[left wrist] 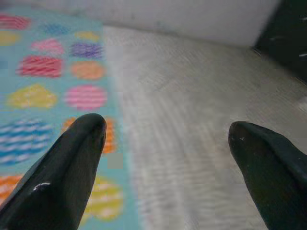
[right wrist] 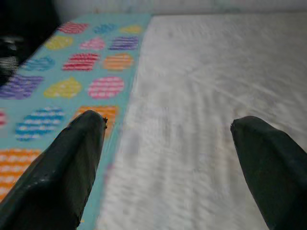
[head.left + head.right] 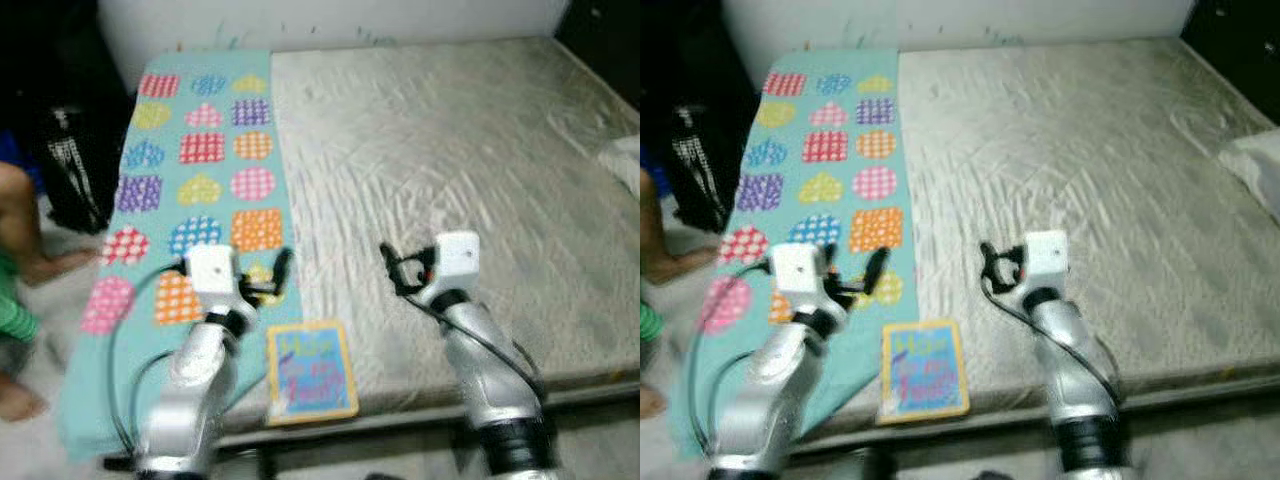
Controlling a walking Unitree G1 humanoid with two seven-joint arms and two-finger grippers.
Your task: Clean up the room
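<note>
At the far left a person's bare leg (image 3: 22, 225) stands on the floor beside the bed with the wrinkled grey sheet (image 3: 460, 150). The teal blanket patterned with bright checked shapes (image 3: 200, 170) and the blue, yellow-bordered picture book (image 3: 310, 370) lie untouched along the bed's left side. The left gripper (image 3: 272, 280) and right gripper (image 3: 392, 268) hover above, jaws spread and empty, so tidying seems barely begun.

I see a blanket (image 3: 200, 190) lying along the bed's (image 3: 450, 150) left side, a book (image 3: 310, 370) at the bed's near edge beside it.
</note>
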